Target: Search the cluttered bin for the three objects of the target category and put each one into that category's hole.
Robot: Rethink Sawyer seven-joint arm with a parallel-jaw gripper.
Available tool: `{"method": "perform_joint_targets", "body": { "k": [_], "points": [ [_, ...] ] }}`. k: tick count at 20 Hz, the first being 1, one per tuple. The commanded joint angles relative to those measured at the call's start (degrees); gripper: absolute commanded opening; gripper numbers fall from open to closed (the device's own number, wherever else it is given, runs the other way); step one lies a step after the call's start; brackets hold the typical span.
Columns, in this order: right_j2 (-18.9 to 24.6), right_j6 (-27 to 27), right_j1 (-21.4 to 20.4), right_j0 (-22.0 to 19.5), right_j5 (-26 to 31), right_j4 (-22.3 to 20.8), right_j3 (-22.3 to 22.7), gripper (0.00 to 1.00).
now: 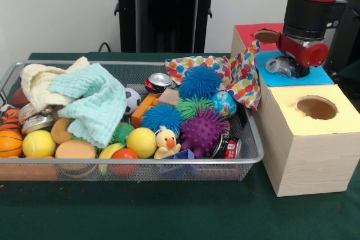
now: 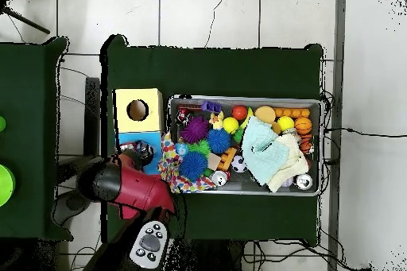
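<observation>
The wire-mesh bin (image 1: 140, 161) lies at the left, full of balls, spiky toys, cans and cloths; it also shows in the overhead view (image 2: 246, 98). My gripper (image 1: 292, 70) hangs over the blue-topped box (image 1: 318, 76), the middle of three boxes to the right of the bin. The arm's red wrist hides most of the gripper. A crushed clear plastic bottle (image 1: 278, 66) shows at the gripper's left side, just above the blue top. I cannot tell whether it is held. No other clear bottle shows in the bin. In the overhead view the gripper (image 2: 143, 153) is over the same box.
A yellow-topped box (image 1: 315, 144) with a round hole (image 1: 316, 107) stands nearest the camera, a red-topped box (image 1: 247, 31) farthest. A polka-dot cloth (image 1: 239, 71) drapes from the bin onto the boxes. A mint cloth (image 1: 93, 102) and a cream cloth (image 1: 36, 82) cover the bin's left. Drink cans (image 1: 159, 81) lie among the toys.
</observation>
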Motion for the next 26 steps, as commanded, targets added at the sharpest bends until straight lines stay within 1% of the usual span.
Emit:
{"method": "perform_joint_targets", "body": {
  "k": [1,3,4,5,7,9,13,14,16,18,21,23,26],
  "points": [
    [0.2,4.1,3.4,-3.1,9.8,-2.6,0.4,0.00],
    [-2.9,4.5,2.4,-1.9,15.2,-3.8,-1.6,0.00],
    [-3.4,4.6,1.5,-2.1,18.0,-4.3,-2.4,0.00],
    [-2.9,4.6,0.1,-2.9,20.8,-4.8,-2.8,0.00],
    [-0.6,4.5,-2.3,-5.2,24.6,-5.0,-3.0,0.00],
    [0.9,4.5,-4.3,-7.0,28.9,-5.2,-3.6,0.00],
    [0.1,5.7,-7.6,-7.9,38.7,-7.4,-6.3,0.00],
    [-0.3,5.9,-7.8,-7.7,39.0,-7.6,-6.5,0.00],
    [-1.6,6.8,-6.8,-6.5,37.1,-8.2,-7.1,0.00],
    [-2.2,7.3,-6.1,-6.1,36.4,-8.7,-7.8,0.00],
    [-1.8,7.2,-6.3,-6.4,36.1,-9.1,-7.6,0.00],
    [-1.7,7.9,-5.2,-5.8,33.7,-9.0,-7.4,0.00],
    [-1.7,9.6,-2.3,-4.4,28.6,-8.4,-7.6,0.00]
  ]
}}
